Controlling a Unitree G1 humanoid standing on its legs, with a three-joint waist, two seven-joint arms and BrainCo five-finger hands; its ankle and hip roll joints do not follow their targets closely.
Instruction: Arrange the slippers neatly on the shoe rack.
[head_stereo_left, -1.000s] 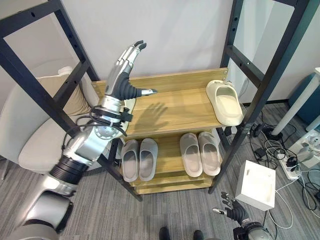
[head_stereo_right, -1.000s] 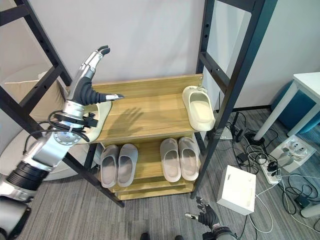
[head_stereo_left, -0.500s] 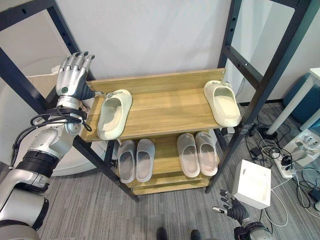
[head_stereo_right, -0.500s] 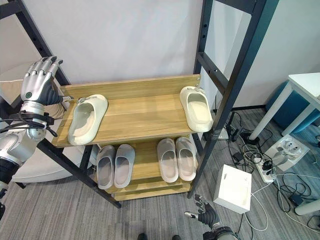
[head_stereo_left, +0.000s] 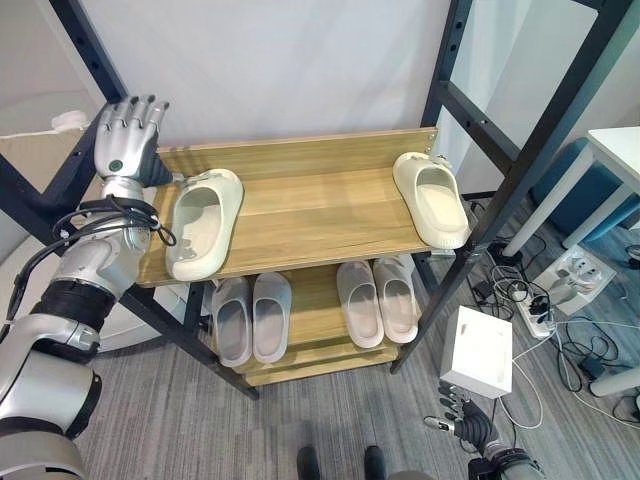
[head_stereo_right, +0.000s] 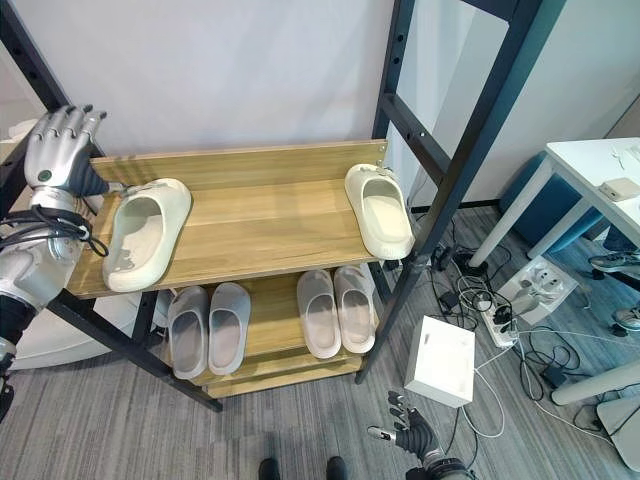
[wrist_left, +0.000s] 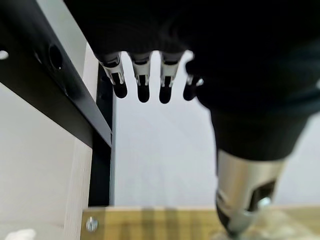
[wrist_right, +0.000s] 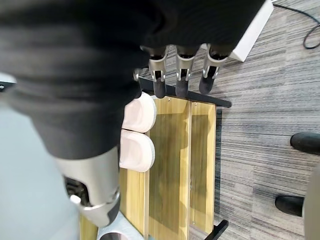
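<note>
Office-like room: grey carpet (head_stereo_right: 120, 420), white desk (head_stereo_right: 590, 170), power strip (head_stereo_right: 500, 318).

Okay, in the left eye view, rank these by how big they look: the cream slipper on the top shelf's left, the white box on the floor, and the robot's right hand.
1. Cream slipper, longest of the three.
2. White box; fairly close to the slipper, and it sits lower, farther from the camera, so true size is unsure.
3. Right hand, clearly smallest.

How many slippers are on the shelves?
6. One cream slipper lies at the left end of the top shelf, another at its right end. Two grey pairs sit side by side on the lower shelf.
</note>
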